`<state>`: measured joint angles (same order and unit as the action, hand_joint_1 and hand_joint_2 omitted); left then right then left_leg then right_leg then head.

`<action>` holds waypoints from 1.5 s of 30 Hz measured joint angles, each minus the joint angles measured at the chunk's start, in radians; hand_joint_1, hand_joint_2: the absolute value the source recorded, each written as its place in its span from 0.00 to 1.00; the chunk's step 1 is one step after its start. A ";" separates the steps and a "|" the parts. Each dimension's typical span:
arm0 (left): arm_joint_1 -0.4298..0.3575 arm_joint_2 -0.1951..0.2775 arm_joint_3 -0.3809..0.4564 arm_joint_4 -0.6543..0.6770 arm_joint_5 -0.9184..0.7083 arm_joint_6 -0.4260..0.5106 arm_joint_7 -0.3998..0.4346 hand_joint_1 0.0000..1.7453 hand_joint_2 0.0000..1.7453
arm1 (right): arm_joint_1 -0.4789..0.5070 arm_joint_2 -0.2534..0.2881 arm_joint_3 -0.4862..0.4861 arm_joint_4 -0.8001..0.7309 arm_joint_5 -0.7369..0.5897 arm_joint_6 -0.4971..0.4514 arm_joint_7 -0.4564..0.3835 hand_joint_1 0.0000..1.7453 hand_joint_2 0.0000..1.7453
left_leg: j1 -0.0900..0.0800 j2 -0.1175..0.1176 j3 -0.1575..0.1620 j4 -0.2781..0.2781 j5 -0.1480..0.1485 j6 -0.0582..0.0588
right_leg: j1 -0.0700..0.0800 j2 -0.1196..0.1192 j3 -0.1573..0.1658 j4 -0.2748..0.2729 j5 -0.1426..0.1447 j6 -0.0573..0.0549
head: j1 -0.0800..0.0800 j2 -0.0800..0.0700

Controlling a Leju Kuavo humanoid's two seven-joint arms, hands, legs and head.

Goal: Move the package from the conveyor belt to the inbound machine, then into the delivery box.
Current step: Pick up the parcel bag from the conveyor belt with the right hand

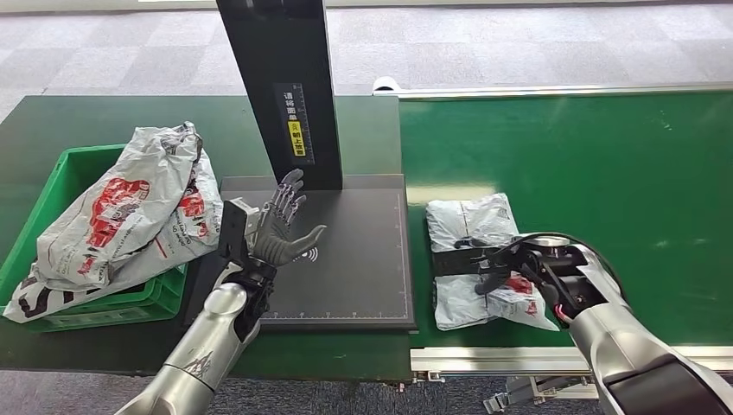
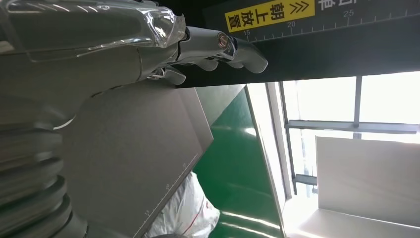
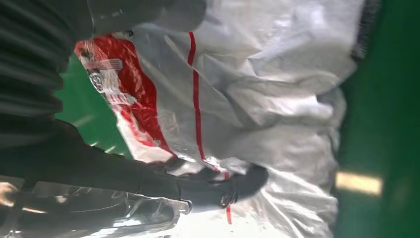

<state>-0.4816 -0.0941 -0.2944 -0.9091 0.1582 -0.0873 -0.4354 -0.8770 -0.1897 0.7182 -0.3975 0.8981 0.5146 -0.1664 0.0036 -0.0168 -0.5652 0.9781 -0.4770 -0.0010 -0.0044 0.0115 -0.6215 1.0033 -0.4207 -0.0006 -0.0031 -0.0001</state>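
Note:
A white plastic package (image 1: 471, 220) with red print lies on the green conveyor belt (image 1: 596, 164), near its left end. My right hand (image 1: 506, 270) is on the package's near half; in the right wrist view its thumb (image 3: 237, 183) and fingers (image 3: 148, 15) close around the crumpled package (image 3: 277, 99). My left hand (image 1: 281, 226) hovers open, fingers spread, over the left side of the black inbound machine plate (image 1: 354, 259). The left wrist view shows that hand (image 2: 148, 54) above the plate (image 2: 124, 148), holding nothing.
The machine's black post (image 1: 281, 86) with a yellow label rises behind the plate. A green delivery box (image 1: 73, 164) at the left holds large white bags (image 1: 121, 216) that spill over its rim. The belt's metal front rail (image 1: 484, 356) runs below the package.

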 joint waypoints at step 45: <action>0.114 -0.013 0.083 -0.229 -0.090 0.276 -0.198 0.00 1.00 | 0.113 -0.072 -0.047 -0.358 -0.244 -0.716 -0.128 1.00 1.00 | 0.000 0.000 -0.001 0.000 0.000 0.000 | 0.000 0.001 -0.001 0.000 0.000 0.000 | 0.000 0.000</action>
<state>-0.3674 -0.1069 -0.2111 -1.1384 0.0679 0.1883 -0.6332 -0.7638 -0.2616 0.6708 -0.7551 0.6541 -0.2017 -0.2944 0.0039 -0.0169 -0.5665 0.9780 -0.4771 -0.0009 -0.0040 0.0122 -0.6230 1.0033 -0.4207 -0.0006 -0.0032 0.0000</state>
